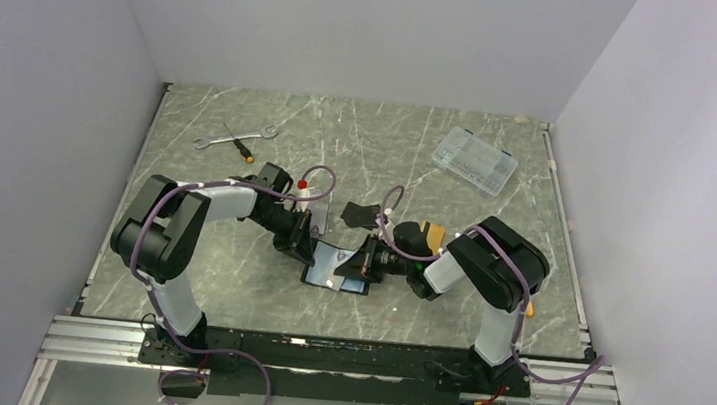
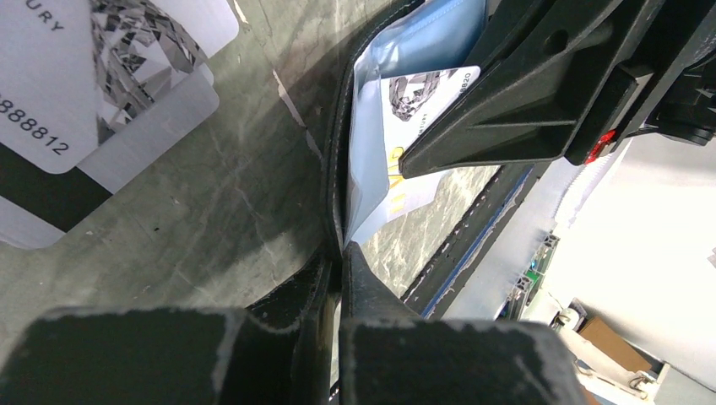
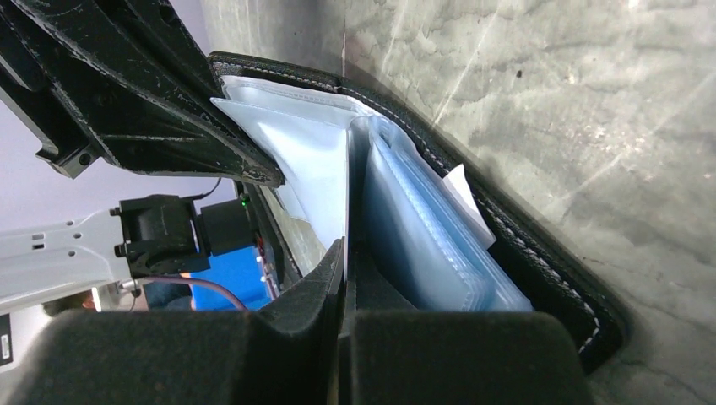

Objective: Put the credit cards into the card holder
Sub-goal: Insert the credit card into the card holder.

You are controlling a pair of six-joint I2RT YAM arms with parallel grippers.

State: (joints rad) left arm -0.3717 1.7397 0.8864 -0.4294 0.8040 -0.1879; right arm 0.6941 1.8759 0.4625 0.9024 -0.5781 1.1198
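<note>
The card holder [image 1: 331, 263] lies open mid-table, black outside and pale blue inside. My left gripper [image 1: 308, 242] is shut on its black left flap [image 2: 333, 181], and the jaws [image 2: 340, 253] pinch that edge. From the right, my right gripper [image 1: 365, 262] reaches into the holder. It is shut [image 3: 344, 253] on the edge of a clear sleeve; a thin white credit card [image 2: 415, 93] with a diamond print sits against the clear sleeves [image 3: 422, 228]. Two more silver credit cards [image 2: 80, 93], one with a black stripe, lie on the table beside the holder.
A flat black piece [image 1: 361, 213] lies just behind the holder. An orange-tan patch [image 1: 432, 235] shows by the right wrist. A wrench [image 1: 233, 135] and a screwdriver [image 1: 240, 146] lie at the back left. A clear plastic box [image 1: 476, 160] sits at the back right.
</note>
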